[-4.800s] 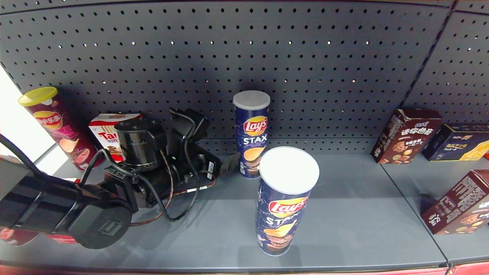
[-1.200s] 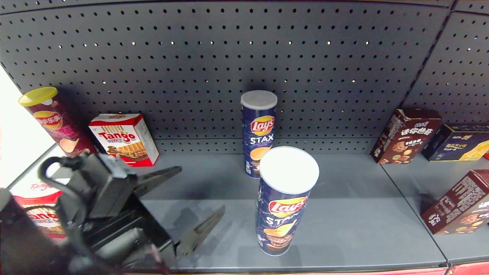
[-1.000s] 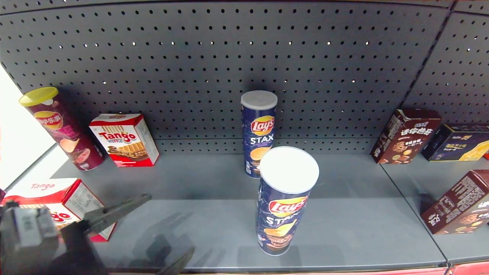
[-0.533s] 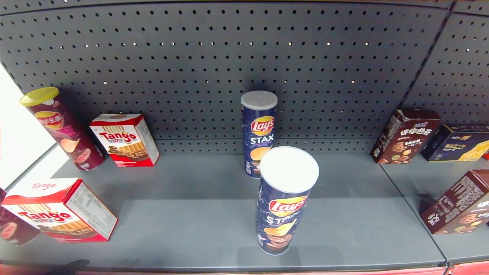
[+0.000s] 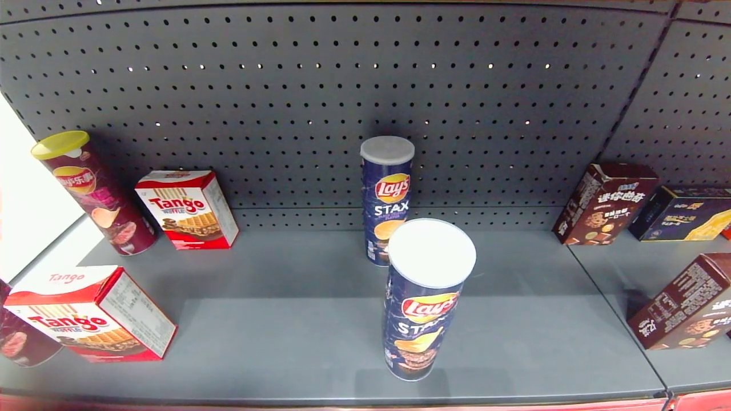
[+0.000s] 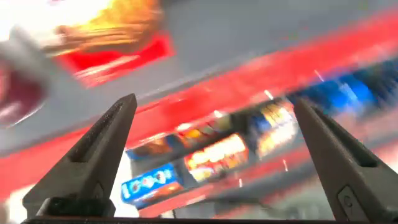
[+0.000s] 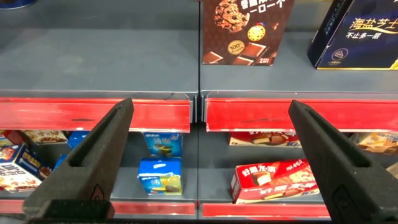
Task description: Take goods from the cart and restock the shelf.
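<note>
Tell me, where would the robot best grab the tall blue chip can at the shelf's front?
Probably the front can at mid-body, approached level from the open front of the shelf, jaws either side: it stands upright, round, with the rear can close behind.

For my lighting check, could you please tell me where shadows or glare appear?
Head view: the rear dark-blue cylindrical chip can shadows the grey perforated back panel; left edge glares white. Right wrist view: evenly lit red shelf rails.
</note>
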Robot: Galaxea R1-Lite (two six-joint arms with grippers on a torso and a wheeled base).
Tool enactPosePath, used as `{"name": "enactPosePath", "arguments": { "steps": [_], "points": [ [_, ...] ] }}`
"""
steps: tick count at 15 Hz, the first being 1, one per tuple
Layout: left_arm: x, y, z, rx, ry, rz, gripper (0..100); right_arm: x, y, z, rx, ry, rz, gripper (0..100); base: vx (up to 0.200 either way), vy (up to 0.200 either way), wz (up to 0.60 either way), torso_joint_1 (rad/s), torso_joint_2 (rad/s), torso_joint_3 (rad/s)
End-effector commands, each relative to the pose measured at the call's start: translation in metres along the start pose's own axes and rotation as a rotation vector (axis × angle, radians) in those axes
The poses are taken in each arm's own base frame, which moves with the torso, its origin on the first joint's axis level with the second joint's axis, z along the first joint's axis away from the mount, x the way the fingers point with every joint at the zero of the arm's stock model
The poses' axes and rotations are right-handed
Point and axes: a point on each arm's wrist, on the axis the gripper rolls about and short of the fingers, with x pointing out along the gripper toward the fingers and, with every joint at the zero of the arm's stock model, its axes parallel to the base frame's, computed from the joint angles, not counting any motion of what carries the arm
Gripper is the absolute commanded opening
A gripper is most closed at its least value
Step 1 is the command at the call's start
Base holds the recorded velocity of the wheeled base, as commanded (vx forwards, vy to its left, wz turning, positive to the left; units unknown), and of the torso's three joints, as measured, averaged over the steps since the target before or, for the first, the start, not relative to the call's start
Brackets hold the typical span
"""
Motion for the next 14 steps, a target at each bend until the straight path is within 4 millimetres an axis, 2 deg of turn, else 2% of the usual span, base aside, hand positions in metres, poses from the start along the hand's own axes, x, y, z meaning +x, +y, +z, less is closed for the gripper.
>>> {"name": "enactPosePath", "arguments": {
  "steps": [1,2,11,13,14],
  "points": [
    [-0.0126,-0.0036,-0.0036,-0.037,-0.14,0.104,100,0.0001,0.0,0.0,0.0,0.001,0.001,100,0.0,0.0,0.0,0.0,0.0,0.0],
    [-0.0128,-0.0047,-0.0102,-0.035,-0.094,0.087,100,0.0001,0.0,0.0,0.0,0.001,0.001,100,0.0,0.0,0.0,0.0,0.0,0.0],
    [-0.0133,-0.0044,-0.0107,-0.1,-0.097,0.112,100,0.0001,0.0,0.0,0.0,0.001,0.001,100,0.0,0.0,0.0,0.0,0.0,0.0],
    [-0.014,-0.0008,-0.0112,-0.139,-0.084,0.277,100,0.0001,0.0,0.0,0.0,0.001,0.001,100,0.0,0.0,0.0,0.0,0.0,0.0],
    [-0.0139,-0.001,-0.011,-0.144,-0.087,0.265,100,0.0001,0.0,0.0,0.0,0.001,0.001,100,0.0,0.0,0.0,0.0,0.0,0.0]
  ]
}}
